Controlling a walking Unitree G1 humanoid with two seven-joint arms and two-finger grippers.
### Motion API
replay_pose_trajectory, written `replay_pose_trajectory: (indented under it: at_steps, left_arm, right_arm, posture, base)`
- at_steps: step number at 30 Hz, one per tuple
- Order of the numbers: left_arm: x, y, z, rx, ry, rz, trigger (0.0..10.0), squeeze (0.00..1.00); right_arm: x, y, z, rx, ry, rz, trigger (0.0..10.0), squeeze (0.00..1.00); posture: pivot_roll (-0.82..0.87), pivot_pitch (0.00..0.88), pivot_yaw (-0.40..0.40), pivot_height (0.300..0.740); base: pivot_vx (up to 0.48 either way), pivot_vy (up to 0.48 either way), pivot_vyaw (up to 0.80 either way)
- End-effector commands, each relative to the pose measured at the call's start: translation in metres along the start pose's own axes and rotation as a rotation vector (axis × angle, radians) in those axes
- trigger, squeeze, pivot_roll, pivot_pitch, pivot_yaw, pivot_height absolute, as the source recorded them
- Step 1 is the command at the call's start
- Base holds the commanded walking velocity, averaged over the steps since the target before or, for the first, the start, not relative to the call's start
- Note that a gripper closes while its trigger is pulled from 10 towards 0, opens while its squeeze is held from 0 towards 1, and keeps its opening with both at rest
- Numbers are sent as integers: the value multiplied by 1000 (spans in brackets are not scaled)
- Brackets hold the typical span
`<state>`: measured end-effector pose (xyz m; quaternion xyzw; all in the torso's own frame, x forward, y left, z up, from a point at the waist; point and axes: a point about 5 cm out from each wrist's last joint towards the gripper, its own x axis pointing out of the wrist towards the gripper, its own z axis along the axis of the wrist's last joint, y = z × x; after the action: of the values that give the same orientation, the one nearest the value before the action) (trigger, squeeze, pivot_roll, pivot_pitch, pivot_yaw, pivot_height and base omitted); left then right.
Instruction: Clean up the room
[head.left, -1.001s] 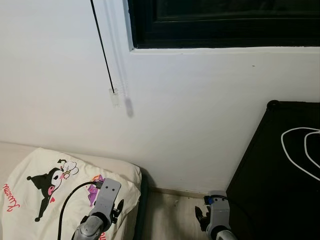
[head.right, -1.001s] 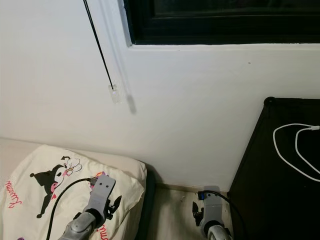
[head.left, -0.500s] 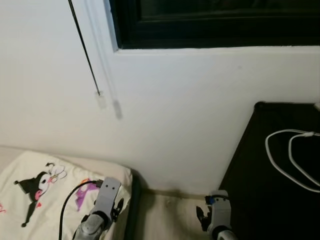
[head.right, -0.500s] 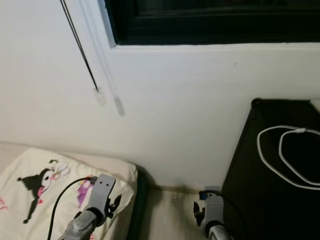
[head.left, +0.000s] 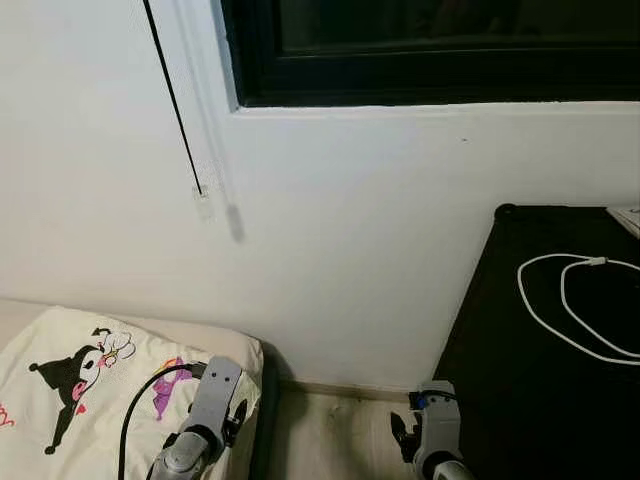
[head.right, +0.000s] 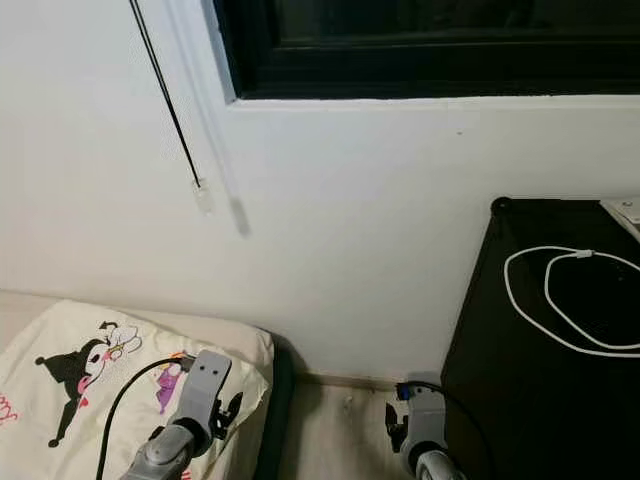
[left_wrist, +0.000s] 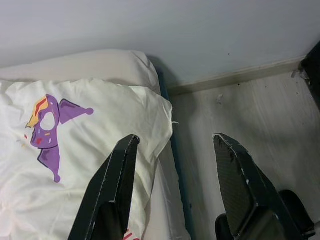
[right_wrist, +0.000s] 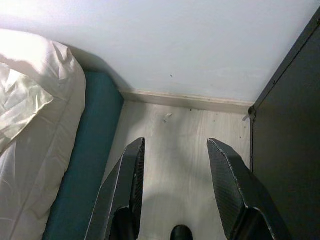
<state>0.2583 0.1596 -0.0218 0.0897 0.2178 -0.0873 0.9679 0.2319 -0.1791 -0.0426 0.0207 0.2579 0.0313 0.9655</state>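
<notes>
**A:** So where's everything sitting? Both arms are low. The left gripper (left_wrist: 172, 165) has its jaws released with nothing between them, hanging over the edge of the pillow (left_wrist: 75, 150) with the cartoon print, which lies on the bed (right_wrist: 82, 150). One jaw is above the pillowcase, the other above the bare floor (left_wrist: 240, 115).

**B:** And the right one?

**A:** The right gripper (right_wrist: 175, 175) is also released and empty, over the strip of floor between the teal bed edge and the black cabinet (head.left: 500, 350). A small scrap (right_wrist: 166, 117) lies on the floor ahead of those jaws, near the baseboard.

**B:** Anything on the cabinet?

**A:** A looped white cable (head.left: 580, 305) on top, well apart from both grippers. A blind cord (head.left: 180, 110) hangs down the wall to the left of the window (head.left: 420, 50).
</notes>
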Motion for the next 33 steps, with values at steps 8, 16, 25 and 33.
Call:
replay_pose_trajectory:
  at_steps: [8, 16, 25, 33]
  left_arm:
    - [-4, 3, -8, -12, 25, 18, 10000, 0]
    - [-4, 1, -8, -5, 25, 4, 10000, 0]
    - [-3, 0, -7, 1, 21, -8, 10000, 0]
    - [-3, -1, -6, 7, 16, -21, 10000, 0]
  right_arm:
    - [-1, 7, -6, -58, 30, 46, 10000, 0]
    - [-2, 8, -6, -54, 26, 48, 10000, 0]
    - [-2, 8, -6, -52, 25, 45, 10000, 0]
    - [-2, 5, -7, -29, 20, 23, 10000, 0]
  posture:
    - [29, 88, 31, 734]
    - [30, 86, 35, 734]
    - [29, 87, 37, 734]
    - [29, 87, 37, 734]
  base:
    - [0, 0, 459]
    - [0, 0, 800]
    - [0, 0, 800]
    - [0, 0, 400]
